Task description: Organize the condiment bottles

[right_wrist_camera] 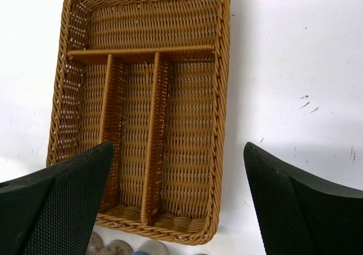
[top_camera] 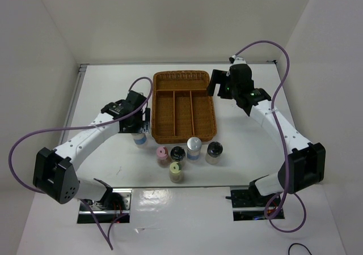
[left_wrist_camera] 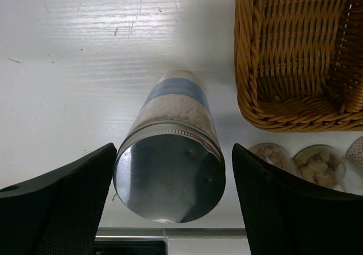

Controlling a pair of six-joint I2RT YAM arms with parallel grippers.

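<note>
A silver-capped bottle with a blue label (left_wrist_camera: 170, 175) stands upright on the table, left of the basket, between the fingers of my left gripper (left_wrist_camera: 174, 153). The left pad touches its cap; a narrow gap shows at the right pad. From above, the left gripper (top_camera: 136, 130) covers only the top of this bottle (top_camera: 139, 140). In front of the basket stand a pink-capped bottle (top_camera: 163, 153), a black-topped one (top_camera: 177, 153), a second silver-capped one (top_camera: 194, 147), another black-topped one (top_camera: 214, 151) and a yellow-capped one (top_camera: 176, 170). My right gripper (right_wrist_camera: 178, 147) hangs open and empty above the basket's right side.
The brown wicker basket (top_camera: 184, 73) has one cross compartment at the back and three long ones, all bare. Its corner (left_wrist_camera: 266, 116) lies close to the right of the bottle between the left fingers. White walls enclose the table.
</note>
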